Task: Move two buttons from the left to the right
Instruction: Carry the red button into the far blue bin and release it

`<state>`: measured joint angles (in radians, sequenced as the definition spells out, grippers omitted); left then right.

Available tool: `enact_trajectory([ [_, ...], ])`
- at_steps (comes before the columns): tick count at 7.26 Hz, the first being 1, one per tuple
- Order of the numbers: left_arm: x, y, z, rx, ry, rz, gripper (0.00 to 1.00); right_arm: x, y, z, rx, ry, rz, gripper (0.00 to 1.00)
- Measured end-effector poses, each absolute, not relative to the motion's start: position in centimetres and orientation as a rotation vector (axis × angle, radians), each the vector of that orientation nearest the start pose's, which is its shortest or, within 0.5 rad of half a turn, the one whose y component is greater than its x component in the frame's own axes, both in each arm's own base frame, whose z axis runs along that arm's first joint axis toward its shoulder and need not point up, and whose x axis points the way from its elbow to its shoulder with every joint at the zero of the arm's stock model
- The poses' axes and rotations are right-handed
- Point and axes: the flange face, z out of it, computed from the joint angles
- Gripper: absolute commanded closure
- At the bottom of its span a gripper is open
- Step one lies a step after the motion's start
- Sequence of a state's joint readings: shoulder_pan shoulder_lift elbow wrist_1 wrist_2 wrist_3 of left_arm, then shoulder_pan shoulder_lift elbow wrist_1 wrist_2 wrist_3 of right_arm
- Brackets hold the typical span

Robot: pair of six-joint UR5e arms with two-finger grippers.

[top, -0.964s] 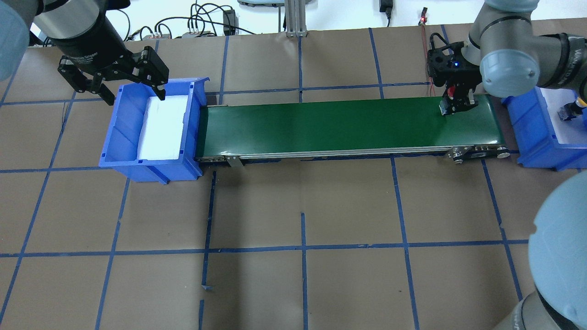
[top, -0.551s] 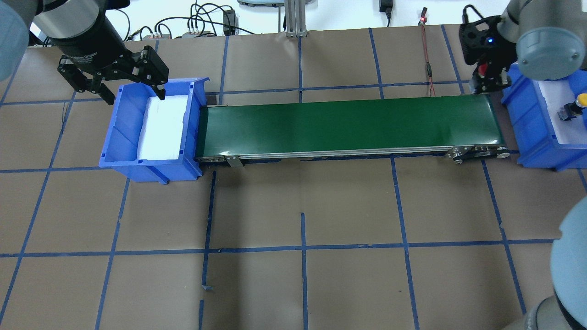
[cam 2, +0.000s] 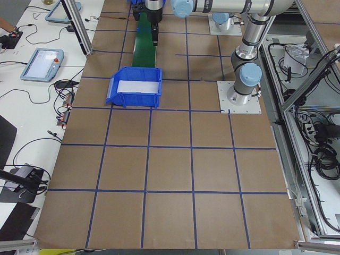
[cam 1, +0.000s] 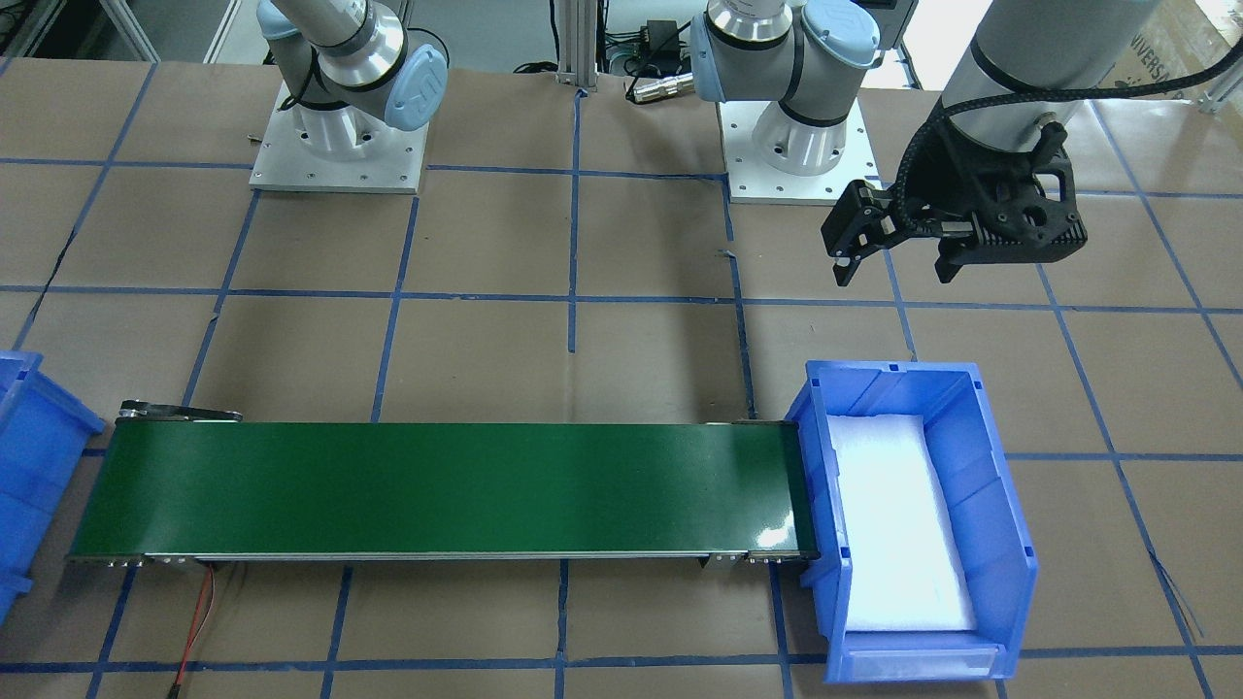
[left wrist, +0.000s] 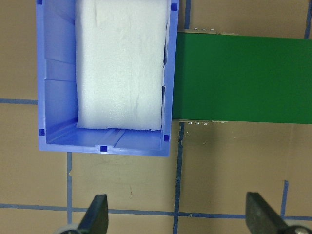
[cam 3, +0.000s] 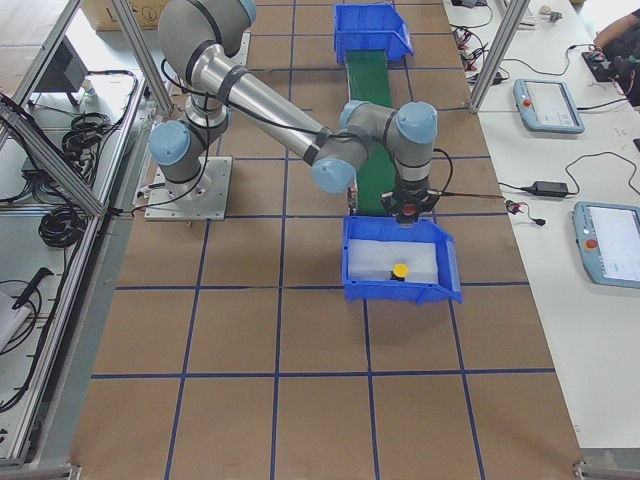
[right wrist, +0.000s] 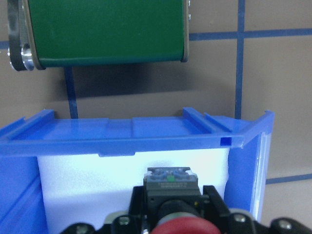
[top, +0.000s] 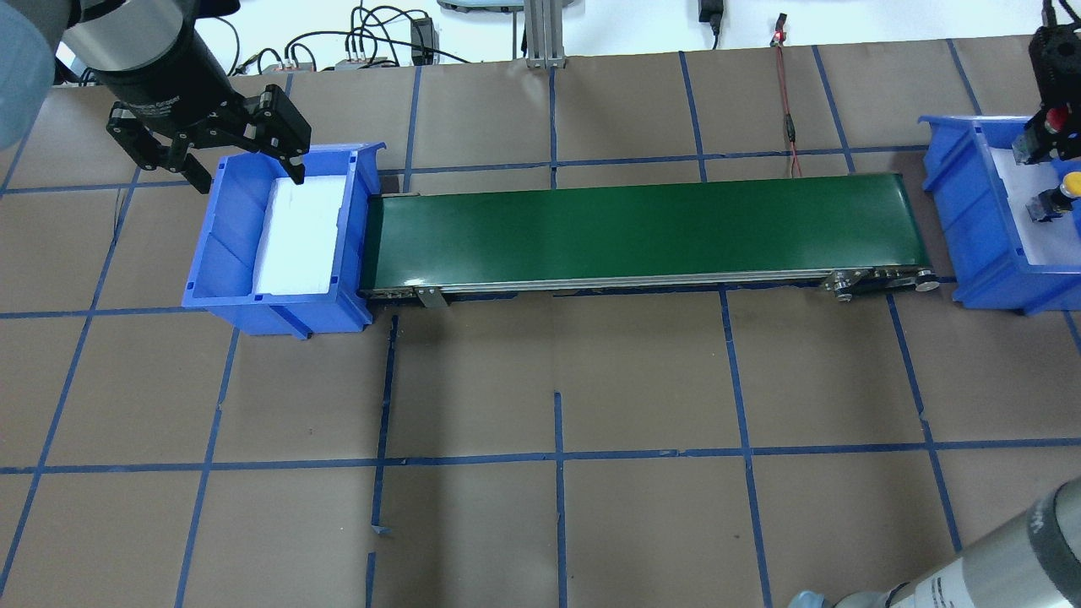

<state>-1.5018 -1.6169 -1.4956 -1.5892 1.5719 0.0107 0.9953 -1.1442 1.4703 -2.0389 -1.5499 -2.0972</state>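
The red button (right wrist: 181, 225) is pinched in my right gripper (right wrist: 174, 222), which is shut on it, its black-and-silver base (right wrist: 168, 183) pointing out over the foam of the right blue bin (top: 971, 211). In the overhead view the right gripper (top: 1045, 139) hangs over that bin's back part. The yellow button (top: 1071, 183) stands on the foam there, also seen as the yellow button (cam 3: 400, 270) from the right side. My left gripper (top: 249, 176) is open and holds nothing, hovering at the far edge of the left blue bin (top: 211, 253).
A green conveyor belt (top: 642, 226) runs between the two bins, with nothing on it. The left bin (cam 1: 1000, 505) holds only white foam. A red-and-black wire (top: 790, 127) lies behind the belt's right end. Brown paper with blue tape lines covers the table.
My right gripper has carried the red button off the belt's right end, rightward and over the right bin. The left arm has stayed put.
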Motion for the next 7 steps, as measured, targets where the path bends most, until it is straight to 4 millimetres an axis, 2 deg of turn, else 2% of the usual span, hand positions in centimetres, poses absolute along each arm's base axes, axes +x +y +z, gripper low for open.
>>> enact_trajectory([
  [3, -9.8, -52.0, 50.0, -0.092, 3.139, -0.016, 0.00, -28.6, -62.5, 26.0, -2.184, 2.282, -0.064, 0.77],
  [4, -9.8, -52.0, 50.0, -0.092, 3.139, -0.016, 0.00, -29.1, -62.6, 24.1, -2.164, 2.266, -0.056, 0.35],
  [5, -9.8, -52.0, 50.0, -0.092, 3.139, -0.016, 0.00, -29.2, -62.6, 23.3, -2.156, 2.257, -0.053, 0.01],
  [7, -9.8, -52.0, 50.0, -0.092, 3.139, -0.016, 0.00, -29.2, -62.8, 23.5, -2.197, 2.217, -0.053, 0.00],
])
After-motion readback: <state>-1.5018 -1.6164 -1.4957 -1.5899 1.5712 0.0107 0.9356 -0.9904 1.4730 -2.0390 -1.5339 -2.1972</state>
